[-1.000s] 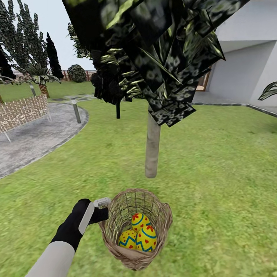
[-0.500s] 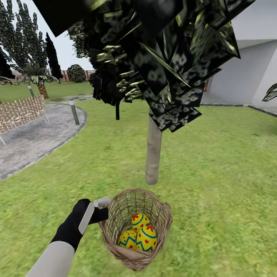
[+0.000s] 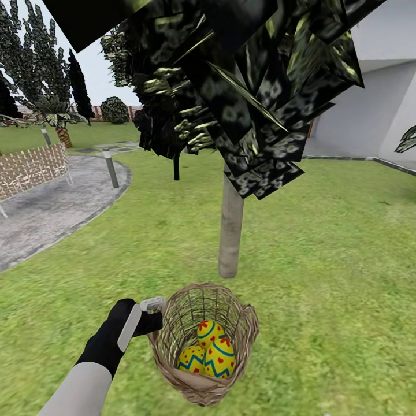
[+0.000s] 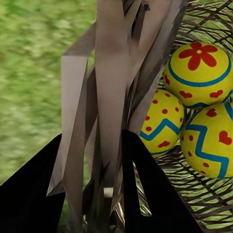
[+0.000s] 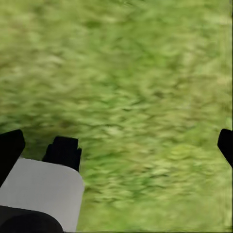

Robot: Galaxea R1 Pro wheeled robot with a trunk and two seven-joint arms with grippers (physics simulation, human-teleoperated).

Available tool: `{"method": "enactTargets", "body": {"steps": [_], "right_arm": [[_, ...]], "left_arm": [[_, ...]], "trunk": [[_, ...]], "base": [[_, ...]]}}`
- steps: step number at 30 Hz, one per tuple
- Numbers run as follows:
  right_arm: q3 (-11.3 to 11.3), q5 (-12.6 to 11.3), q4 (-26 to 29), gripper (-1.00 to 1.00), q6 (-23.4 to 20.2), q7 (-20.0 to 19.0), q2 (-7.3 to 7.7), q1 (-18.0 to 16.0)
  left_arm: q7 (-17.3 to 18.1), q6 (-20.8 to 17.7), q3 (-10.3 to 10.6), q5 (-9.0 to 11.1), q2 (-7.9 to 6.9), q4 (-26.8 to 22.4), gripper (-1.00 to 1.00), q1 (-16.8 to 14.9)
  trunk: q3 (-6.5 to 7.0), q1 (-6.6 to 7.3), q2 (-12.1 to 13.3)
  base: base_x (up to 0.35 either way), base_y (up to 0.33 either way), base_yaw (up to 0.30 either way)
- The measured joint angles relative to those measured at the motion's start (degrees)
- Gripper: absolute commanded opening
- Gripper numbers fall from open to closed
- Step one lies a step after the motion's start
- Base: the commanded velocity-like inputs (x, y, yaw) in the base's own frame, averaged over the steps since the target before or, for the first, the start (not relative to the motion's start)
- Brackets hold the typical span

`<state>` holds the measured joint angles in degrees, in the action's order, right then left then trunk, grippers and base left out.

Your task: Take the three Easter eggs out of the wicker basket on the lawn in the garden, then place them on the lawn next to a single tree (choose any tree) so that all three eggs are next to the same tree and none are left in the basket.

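The left arm (image 3: 81, 388) is a smooth pale-grey tube ending in a bulbous matte-black wrist. The left gripper (image 3: 151, 304) has a light-grey, flat-sided finger. Up close its fingers (image 4: 145, 194) are plain black wedges. The right gripper's fingertips (image 5: 10, 148) are black.

- My head camera sits high and looks forward and down at the tree (image 3: 230, 231), with the wicker basket (image 3: 203, 341) on the near side of its trunk.
- My left wrist camera sits tight against that basket's rim (image 4: 109, 97), peering inside at the Easter eggs (image 4: 196, 68); both views share the basket and eggs (image 3: 209, 351).
- My right wrist camera faces straight down at the lawn (image 5: 126, 82), close and blurred; it shares only the grass (image 3: 323, 260) with the head view.
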<state>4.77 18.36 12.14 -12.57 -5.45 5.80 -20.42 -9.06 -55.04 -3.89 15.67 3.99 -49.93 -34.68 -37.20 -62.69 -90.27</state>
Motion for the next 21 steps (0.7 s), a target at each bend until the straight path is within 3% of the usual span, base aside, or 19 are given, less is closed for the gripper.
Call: {"method": "enactTargets", "body": {"steps": [2, 4, 7, 11, 18, 21], "right_arm": [[1.2, -0.1, 17.5, 1.00, -14.6, 0.1, -0.08, -0.3], [2.2, -0.1, 29.6, 1.00, -24.1, 0.1, -0.22, -0.3], [2.4, -0.1, 40.8, 1.00, -27.6, 0.1, -0.27, -0.3], [2.4, -0.1, 45.5, 1.00, -28.9, 0.1, -0.63, -0.8], [2.4, -0.2, 45.4, 1.00, -28.6, 0.1, -0.69, -1.0], [2.4, -0.2, 45.4, 1.00, -28.4, 0.1, -0.67, -1.0]], "left_arm": [[0.0, 0.0, 0.0, -0.1, 0.00, 0.0, -1.00, 0.0], [0.0, 0.0, 0.0, -0.1, 0.00, 0.0, -1.00, 0.0], [0.0, 0.0, 0.0, 0.0, 0.00, 0.0, -1.00, 0.0], [0.0, 0.0, 0.0, -0.1, 0.07, 0.0, -1.00, 0.0], [0.0, 0.0, 0.0, -0.1, 0.08, 0.0, -1.00, 0.0], [0.0, 0.0, 0.0, 0.0, 0.08, 0.0, -1.00, 0.0]], "trunk": [[0.00, 0.00, 0.0], [0.00, 0.00, 0.0], [0.00, 0.00, 0.0], [-0.01, 0.00, 0.0], [-0.01, 0.00, 0.0], [-0.54, -0.65, -1.2]], "base": [[0.000, 0.000, 0.000], [0.000, 0.000, 0.000], [0.000, 0.000, 0.000], [0.000, 0.000, 0.000], [0.000, 0.000, 0.000], [0.000, 0.000, 0.000]]}}
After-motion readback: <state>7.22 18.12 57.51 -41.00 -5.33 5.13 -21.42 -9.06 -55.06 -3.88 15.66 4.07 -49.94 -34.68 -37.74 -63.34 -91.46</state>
